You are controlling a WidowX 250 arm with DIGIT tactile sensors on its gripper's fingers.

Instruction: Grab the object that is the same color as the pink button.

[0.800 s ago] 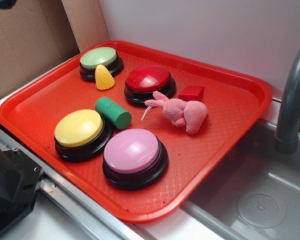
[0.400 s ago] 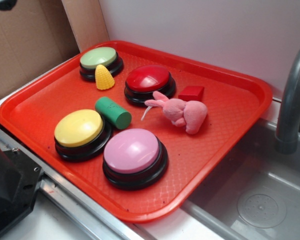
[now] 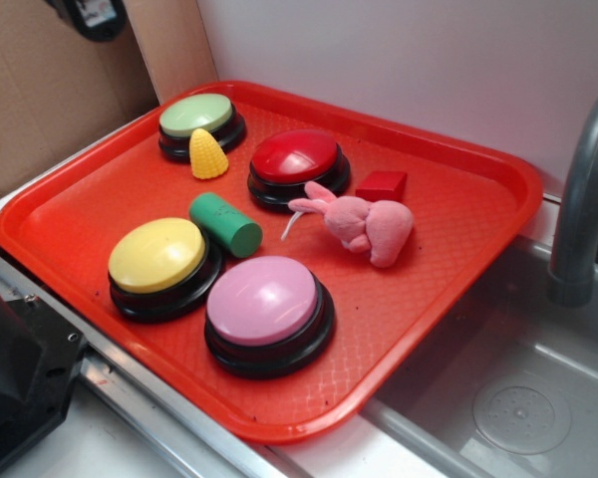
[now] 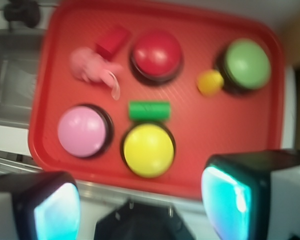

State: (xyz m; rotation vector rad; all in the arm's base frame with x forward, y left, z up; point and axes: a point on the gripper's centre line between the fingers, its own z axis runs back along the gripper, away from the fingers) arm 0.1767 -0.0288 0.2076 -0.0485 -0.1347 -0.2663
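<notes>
Gripper hangs high over the tray's near edge, fingers spread wide and empty, plush bunny well beyond them past the pink button.

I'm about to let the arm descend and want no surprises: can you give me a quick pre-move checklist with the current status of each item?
1. Target found: the pink bunny matches the pink button in color: ok.
2. Bunny free to lift, nothing on top: ok.
3. Gripper open, fingers spread wide in the wrist view: ok.
4. Gripper over the bunny: not ok, it is high above the tray's near edge.
5. Neighbors clear: not ok, the red block and red button sit close by.
6. String tail free: cannot tell.
</notes>
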